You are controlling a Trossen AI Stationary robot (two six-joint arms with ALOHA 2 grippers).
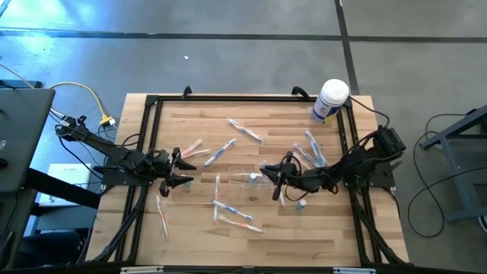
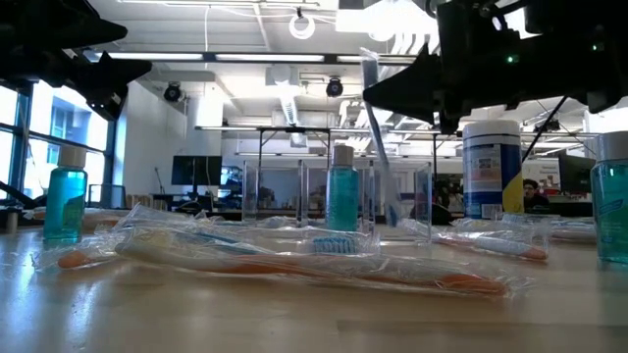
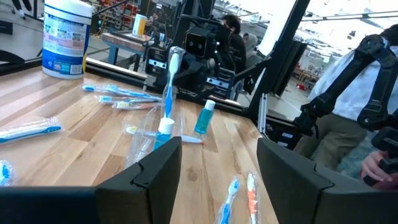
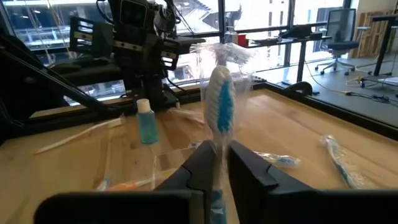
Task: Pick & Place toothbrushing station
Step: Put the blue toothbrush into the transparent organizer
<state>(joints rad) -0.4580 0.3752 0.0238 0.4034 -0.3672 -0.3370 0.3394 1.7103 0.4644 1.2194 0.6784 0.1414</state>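
The clear toothbrushing station (image 1: 242, 179) is sitting mid-table (image 1: 190, 236), probably light, rigid, slippery; best gripped by a wall edge. A wrapped blue toothbrush (image 4: 220, 106) is being pinched upright over it by the right claw (image 4: 219, 165). The left claw (image 3: 219, 165) is being held wide, nearby.

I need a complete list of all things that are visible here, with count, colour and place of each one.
table: one, light wood with black frame, under everything.
canister: one, white with blue label, far right corner.
toothbrushing station: one, clear plastic, table middle, between the grippers.
bottles: three in the low view, teal with white caps, standing upright.
loose toothbrushes: several, wrapped, blue, pink or orange, scattered flat.
held toothbrush: one, blue and white, wrapped, upright.
people: several, one in a light top, others in darker clothes, beyond the table.
left gripper: dark, open, empty, left of the station.
right gripper: dark, closed on the held toothbrush, right of the station.
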